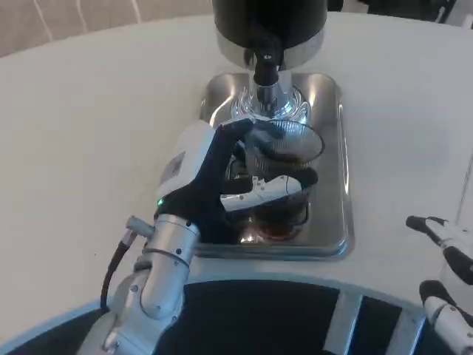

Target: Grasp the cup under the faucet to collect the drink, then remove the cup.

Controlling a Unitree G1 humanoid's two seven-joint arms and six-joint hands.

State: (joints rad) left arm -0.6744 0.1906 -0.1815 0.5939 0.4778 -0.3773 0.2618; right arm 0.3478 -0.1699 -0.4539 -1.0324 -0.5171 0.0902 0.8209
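left hand (222, 185) grasping clear cup (279, 159) with dark drink, under faucet (266, 70) | cup over steel tray (336, 148) | right hand (447, 274) released, fingers apart, near surface (89, 133) edge

At centre, the left robot hand (214, 185) grips a glass cup (279, 159) under the black faucet (266, 63), on a steel tray (336, 163); the right robot hand (451, 274) hovers at four o'clock above the worktop (89, 133).

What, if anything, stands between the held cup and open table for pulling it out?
Only the metal tray rim, low around the cup. The left hand grips the cup under the faucet; the right hand waits off at the right.
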